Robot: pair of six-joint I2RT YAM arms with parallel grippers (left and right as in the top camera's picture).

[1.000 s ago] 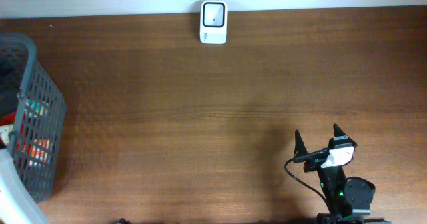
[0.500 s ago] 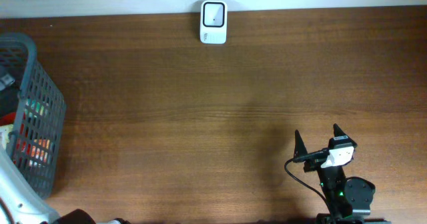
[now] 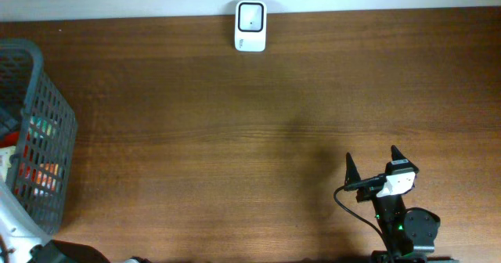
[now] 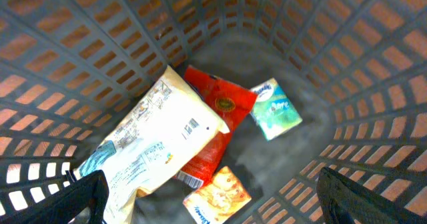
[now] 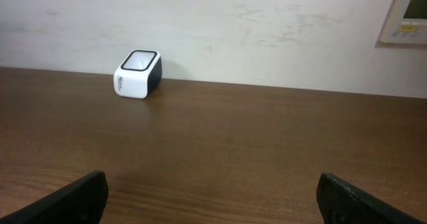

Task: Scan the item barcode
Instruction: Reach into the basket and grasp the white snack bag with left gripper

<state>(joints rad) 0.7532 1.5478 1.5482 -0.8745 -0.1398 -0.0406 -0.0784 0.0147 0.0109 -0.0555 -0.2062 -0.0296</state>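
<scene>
Bag [image 4: 157,147], pouch [image 4: 220,117], tissue pack [image 4: 275,109] and packet [image 4: 217,196] lie heaped at the bottom of the basket [image 4: 333,64], right under my left gripper [image 4: 212,184]. Its fingers are spread wide at the lower corners of the left wrist view and hold nothing. I read that pose as lining up a pick from above. The cream bag sits on top, at centre left, tilted over the red pouch. The orange packet pokes out at the bottom edge, and the tissue pack lies apart at the right. A small printed patch on the bag may be a barcode, but I cannot be sure. The mesh walls close in on all sides, so I judge the reach must go straight down. My right gripper [image 3: 373,163] is parked at the lower right of the overhead view, also spread and empty, facing the scanner [image 3: 250,26]. That sits at the top centre of the table [image 3: 235,138], well apart from the basket at the far left. Bare wood lies between them.
</scene>
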